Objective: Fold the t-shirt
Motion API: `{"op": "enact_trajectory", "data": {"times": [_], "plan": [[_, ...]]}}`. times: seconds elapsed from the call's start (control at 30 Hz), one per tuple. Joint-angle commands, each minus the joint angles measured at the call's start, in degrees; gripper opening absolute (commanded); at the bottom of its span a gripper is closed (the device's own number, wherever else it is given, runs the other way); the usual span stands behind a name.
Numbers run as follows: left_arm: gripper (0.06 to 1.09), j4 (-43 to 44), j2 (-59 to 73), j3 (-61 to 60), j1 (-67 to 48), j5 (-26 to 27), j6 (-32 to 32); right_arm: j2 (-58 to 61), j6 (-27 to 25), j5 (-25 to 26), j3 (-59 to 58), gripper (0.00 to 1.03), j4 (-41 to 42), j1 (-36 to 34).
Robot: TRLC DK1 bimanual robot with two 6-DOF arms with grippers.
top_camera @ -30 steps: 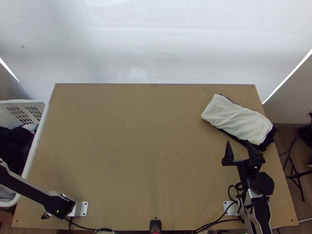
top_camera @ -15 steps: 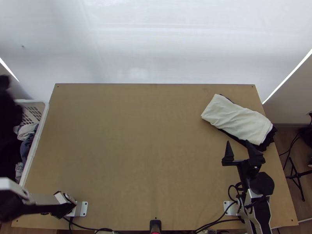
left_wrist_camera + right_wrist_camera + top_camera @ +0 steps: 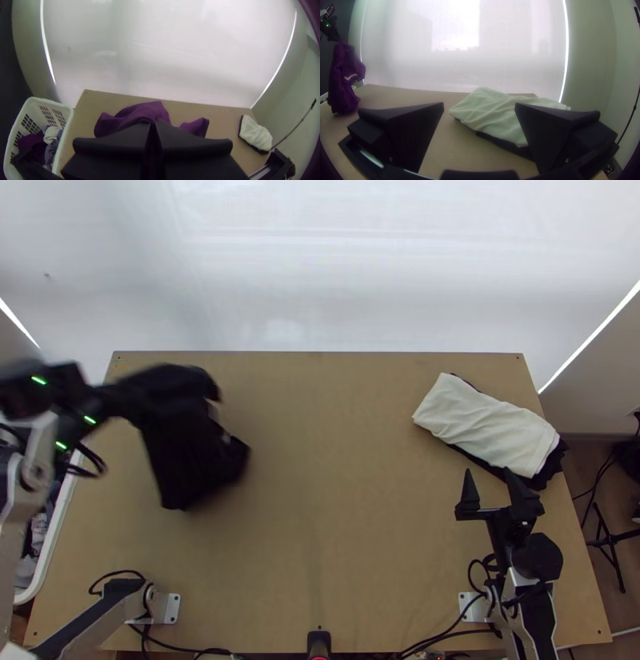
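In the top view, my left gripper is over the table's far left part, holding up a dark bunched garment. The left wrist view has the left gripper shut on this garment, which looks purple there. From the right wrist view, the garment hangs down in loose folds with a small light mark. My right gripper stands open just in front of the folded cloth pile, nothing between its fingers; its own view shows the gripper with fingers wide apart.
A folded white cloth lies on dark cloth at the table's right side. The white basket with more clothes stands off the left edge. Bare wood covers the table's middle.
My left arm has swung from the basket side to over the table, bringing the dark garment along to the right. The right arm and the folded pile have kept still.
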Motion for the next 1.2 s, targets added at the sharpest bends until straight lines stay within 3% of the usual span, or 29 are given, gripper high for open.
{"op": "enact_trajectory", "data": {"times": [0.0,0.5,0.6,0.73,0.83,1.17], "plan": [[0.09,-0.04,-5.89,-10.01,-16.37,-3.35,0.01,-0.03,-0.01,0.00,0.01,0.99,0.01,0.04],[0.09,-2.42,-7.91,-10.01,-9.78,-3.35,3.43,-0.03,0.08,0.00,0.01,0.99,0.01,0.04],[0.09,-0.75,-8.52,-10.01,-10.83,-1.06,3.70,-0.03,-0.01,0.00,0.01,0.99,0.01,0.04],[0.09,5.49,-6.15,-9.75,-18.92,0.26,-1.75,0.05,0.08,0.00,0.01,0.99,0.01,0.04],[0.09,8.92,-2.90,-7.81,-28.85,-1.94,-5.79,0.05,-0.01,0.00,0.01,0.99,0.01,0.04],[0.09,16.13,4.13,-6.23,-49.33,-3.35,-8.87,0.05,-0.01,0.00,0.01,0.99,0.01,-0.05]]}}
